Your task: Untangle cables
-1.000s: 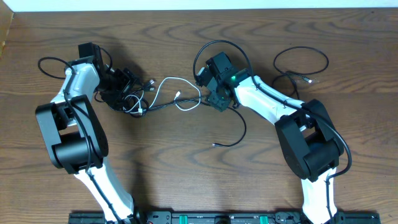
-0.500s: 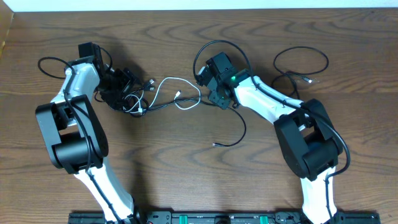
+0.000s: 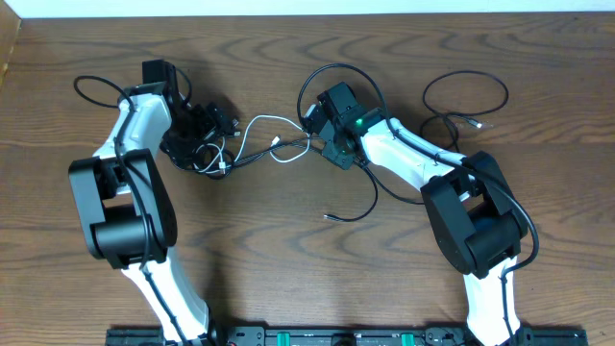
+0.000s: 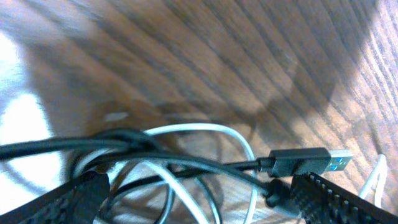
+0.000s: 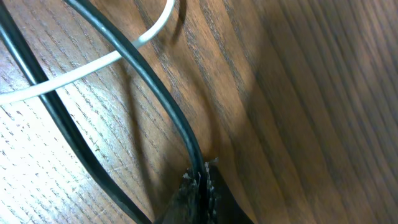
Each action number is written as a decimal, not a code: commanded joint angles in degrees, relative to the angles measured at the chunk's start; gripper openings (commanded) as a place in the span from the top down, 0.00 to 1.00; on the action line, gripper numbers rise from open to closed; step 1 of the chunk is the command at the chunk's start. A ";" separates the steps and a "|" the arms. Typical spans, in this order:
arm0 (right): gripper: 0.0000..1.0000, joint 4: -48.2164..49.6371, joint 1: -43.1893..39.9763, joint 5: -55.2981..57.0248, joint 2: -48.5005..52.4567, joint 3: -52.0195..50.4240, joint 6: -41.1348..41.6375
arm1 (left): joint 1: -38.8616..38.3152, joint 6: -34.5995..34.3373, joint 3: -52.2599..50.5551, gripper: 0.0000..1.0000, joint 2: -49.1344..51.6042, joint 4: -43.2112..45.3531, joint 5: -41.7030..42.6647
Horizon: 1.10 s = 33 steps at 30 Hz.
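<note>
Right gripper (image 5: 199, 182) is pressing its fingertips tight together and pinching a black cable (image 5: 163, 102). This thin, smooth cord is arching away from the tips over the wood grain. A white cable (image 5: 74, 73), equally thin, is crossing it just beyond the grip.

Left gripper (image 4: 205, 200) is standing spread wide, with its ribbed fingers (image 4: 81, 199) flanking the knot rather than clamping it. Between them, dark strands and a pale loop are overlapping. A USB plug (image 4: 308, 160) with a metal shell and blue insert is lying beside the right-hand finger.

Seen from overhead, the cables (image 3: 207, 154) are bunching into a small knot at the left gripper, left of the table's centre. From the knot the white cable is looping rightward to the right gripper, which is sitting near the table's middle.

A black tail (image 3: 346, 218) is curling from below the right gripper toward the near edge, its free end resting on bare wood. Well apart, at the far right, a separate black loop (image 3: 505, 94) is lying flat beside the right arm.
</note>
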 commanded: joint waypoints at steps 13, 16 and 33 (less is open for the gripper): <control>0.99 -0.15 0.20 0.70 1.84 -0.48 -0.13 | -3.54 1.14 -0.72 0.05 -5.22 0.59 -6.47; 0.99 -0.17 0.17 0.72 1.84 -0.48 -0.11 | -4.63 1.14 -0.87 0.20 -4.92 1.14 -6.69; 0.99 -0.20 0.17 0.72 1.84 -0.48 -0.11 | -8.98 1.14 -1.14 0.41 -0.74 2.89 -11.91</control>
